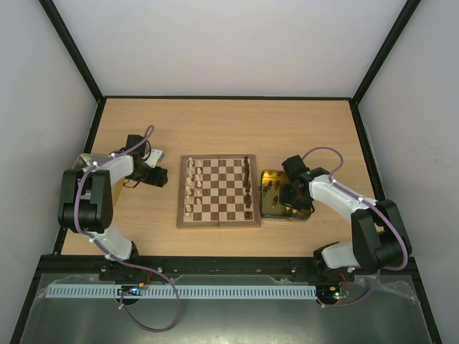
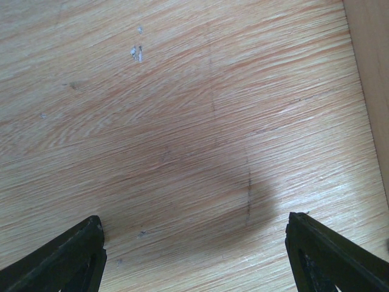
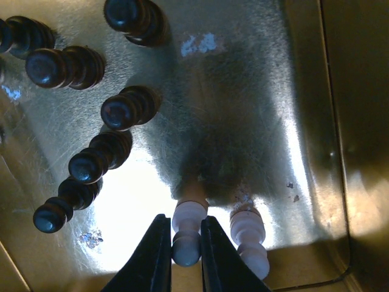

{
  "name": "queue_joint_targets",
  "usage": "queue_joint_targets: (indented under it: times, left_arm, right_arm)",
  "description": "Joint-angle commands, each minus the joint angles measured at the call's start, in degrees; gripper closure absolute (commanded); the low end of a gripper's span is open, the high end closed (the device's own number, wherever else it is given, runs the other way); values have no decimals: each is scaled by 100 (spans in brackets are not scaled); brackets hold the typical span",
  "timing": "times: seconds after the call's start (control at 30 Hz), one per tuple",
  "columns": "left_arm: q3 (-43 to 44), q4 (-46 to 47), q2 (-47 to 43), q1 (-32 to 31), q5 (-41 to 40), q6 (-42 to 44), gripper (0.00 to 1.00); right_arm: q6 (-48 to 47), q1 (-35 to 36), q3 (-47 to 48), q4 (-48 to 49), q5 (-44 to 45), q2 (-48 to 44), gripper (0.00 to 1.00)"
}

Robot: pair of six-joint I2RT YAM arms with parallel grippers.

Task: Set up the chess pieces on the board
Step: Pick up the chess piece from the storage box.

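Your right end effector (image 3: pixel 184 220) sits low inside the gold tray (image 3: pixel 243 91), which lies just right of the board (image 1: pixel 219 224) on the tabletop (image 1: pixel 301 129). Its jaws are narrow, and the two fingers (image 3: pixel 159 255) press on either side of a cream piece (image 3: pixel 186 240) between their tips. A second cream piece (image 3: pixel 249 240) lies just to the right of it, outside the grip. The loose dark pieces (image 3: pixel 124 109) are grouped farther left in the tray, apart from the fingers.

Your left end effector (image 2: pixel 194 225) hangs just left of the board with its jaws wide. Only bare tabletop shows between the fingers, and it holds nothing.

On the board, a row of cream pieces (image 1: pixel 190 186) runs along the left side and a row of brown pieces (image 1: pixel 247 183) along the right side. The middle squares are bare.
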Motion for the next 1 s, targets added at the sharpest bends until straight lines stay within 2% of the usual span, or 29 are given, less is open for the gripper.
queue_joint_targets:
  times: [0.0,0.43,0.53,0.67,0.8,0.97]
  left_arm:
    - [-38,-132,98,-26,-15,-3,20]
    - [-13,-141,98,-35,18,12,20]
    - [-28,-141,78,-35,25,15,20]
    - [-46,-141,26,-30,-10,6,19]
    - [-64,-132,18,-21,-49,6,19]
    - [-80,-117,24,42,-64,16,19]
  right_arm:
    - [-2,-34,-20,54,63,17,93]
    - [53,156,1045,-876,714,-577,98]
    - [276,807,1457,-1011,1005,-504,98]
    - [754,2128,1883,-947,1147,-158,98]
    - [886,3204,2398,-851,1116,562,98]
    - [797,4066,2987,-666,823,1550,98]
